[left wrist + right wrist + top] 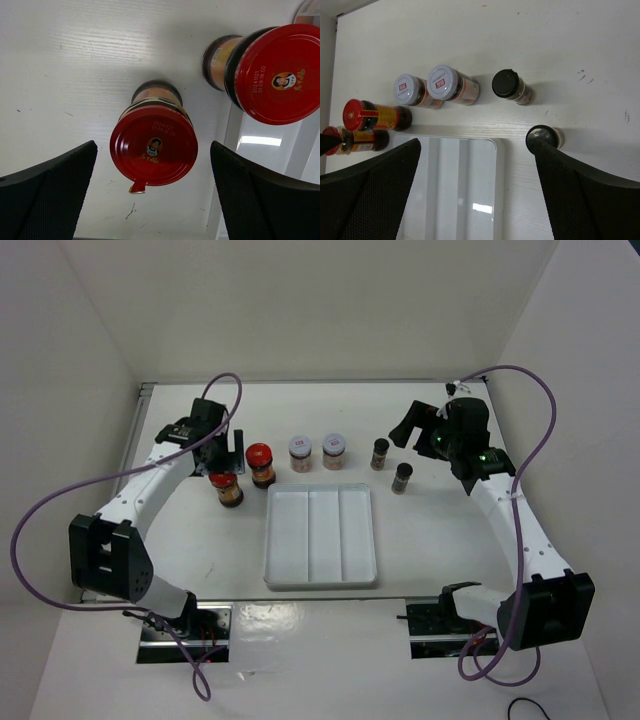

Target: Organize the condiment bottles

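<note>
The left gripper is spread wide around a red-lidded jar, fingers clear of it. The right gripper gapes equally wide, empty, above the bench.

Left arm, right arm extended, jaws parted

Red-lidded jars hold brown, white-lidded jars pinkish-tan, black-capped jars look dark; white tray, purple cables.

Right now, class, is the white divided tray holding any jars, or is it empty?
Empty. In the top view, all three compartments of the tray are bare white, with nothing inside.
</note>
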`<act>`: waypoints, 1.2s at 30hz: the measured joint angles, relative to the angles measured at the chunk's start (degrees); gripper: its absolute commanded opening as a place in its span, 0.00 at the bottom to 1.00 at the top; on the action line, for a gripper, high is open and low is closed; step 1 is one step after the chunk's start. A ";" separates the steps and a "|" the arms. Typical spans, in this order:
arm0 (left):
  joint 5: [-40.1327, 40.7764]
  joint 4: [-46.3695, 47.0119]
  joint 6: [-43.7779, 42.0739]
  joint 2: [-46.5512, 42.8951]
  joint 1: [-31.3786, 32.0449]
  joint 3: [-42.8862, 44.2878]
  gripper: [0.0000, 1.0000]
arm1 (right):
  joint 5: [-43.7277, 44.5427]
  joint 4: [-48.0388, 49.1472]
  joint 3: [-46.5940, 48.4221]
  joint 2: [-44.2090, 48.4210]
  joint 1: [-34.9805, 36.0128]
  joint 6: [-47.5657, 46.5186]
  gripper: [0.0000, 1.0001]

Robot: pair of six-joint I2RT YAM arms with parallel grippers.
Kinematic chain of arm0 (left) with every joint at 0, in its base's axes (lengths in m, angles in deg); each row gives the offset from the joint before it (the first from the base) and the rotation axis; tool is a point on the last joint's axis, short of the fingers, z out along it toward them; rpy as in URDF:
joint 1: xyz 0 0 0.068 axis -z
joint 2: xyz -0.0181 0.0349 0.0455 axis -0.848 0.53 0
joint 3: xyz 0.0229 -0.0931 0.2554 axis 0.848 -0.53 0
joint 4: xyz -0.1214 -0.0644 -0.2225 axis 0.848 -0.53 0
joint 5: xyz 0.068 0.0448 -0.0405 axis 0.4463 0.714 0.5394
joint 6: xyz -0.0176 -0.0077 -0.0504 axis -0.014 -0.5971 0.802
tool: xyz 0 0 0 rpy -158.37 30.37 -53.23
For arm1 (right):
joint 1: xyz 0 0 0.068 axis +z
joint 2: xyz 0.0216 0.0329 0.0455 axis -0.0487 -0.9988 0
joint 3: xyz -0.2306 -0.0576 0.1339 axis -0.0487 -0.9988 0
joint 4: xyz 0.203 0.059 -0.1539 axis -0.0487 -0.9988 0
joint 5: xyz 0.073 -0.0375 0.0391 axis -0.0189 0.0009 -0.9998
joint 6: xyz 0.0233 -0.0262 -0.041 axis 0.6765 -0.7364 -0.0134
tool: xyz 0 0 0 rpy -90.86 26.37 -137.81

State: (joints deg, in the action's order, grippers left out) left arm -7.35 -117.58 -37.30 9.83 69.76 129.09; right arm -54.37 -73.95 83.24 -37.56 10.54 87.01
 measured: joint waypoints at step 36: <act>0.28 3.37 1.05 4.39 -1.25 -2.60 0.51 | 2.60 -0.59 -0.02 -0.70 0.00 -0.66 0.99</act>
State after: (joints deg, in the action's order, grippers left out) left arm -7.06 -114.21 -36.25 14.23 68.52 126.49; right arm -51.77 -74.54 83.22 -38.26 10.54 86.35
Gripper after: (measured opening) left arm 0.764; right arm 0.986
